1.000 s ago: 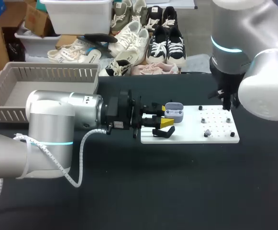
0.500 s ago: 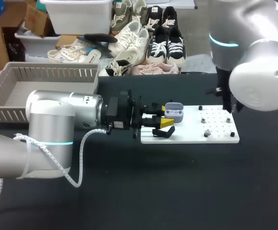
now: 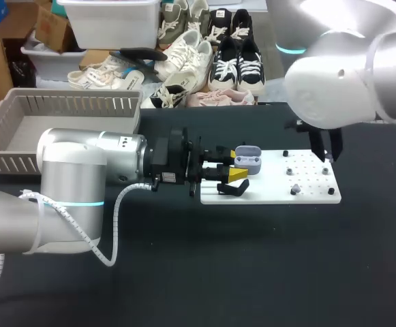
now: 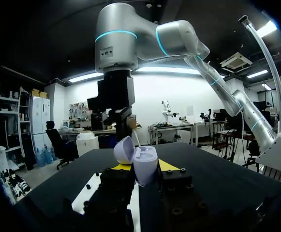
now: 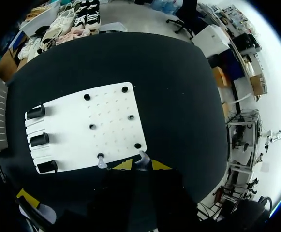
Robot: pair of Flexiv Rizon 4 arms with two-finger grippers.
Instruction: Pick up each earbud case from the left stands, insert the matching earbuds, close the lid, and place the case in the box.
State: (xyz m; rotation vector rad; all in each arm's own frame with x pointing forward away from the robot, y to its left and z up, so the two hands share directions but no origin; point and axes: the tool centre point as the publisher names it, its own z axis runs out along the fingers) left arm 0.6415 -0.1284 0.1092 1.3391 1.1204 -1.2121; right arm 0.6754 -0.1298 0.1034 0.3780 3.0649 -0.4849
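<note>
**Left arm low and level, right arm high with its wrist turned down**

The left arm (image 3: 75,184) comes in from the left side, its forearm lying low and level and its wrist straight. The left gripper (image 3: 236,165) points sideways toward the right. Its yellow tips (image 4: 122,167) press on the case (image 4: 144,163) from both sides. The right arm (image 3: 341,75) comes in from the upper right with its big elbow joint held high and the wrist aimed straight down. The right gripper (image 3: 326,151) hangs in the air, its dark fingers (image 3: 315,143) pointing down and parted. Seen from its own wrist, a gap shows between the two tips.
</note>
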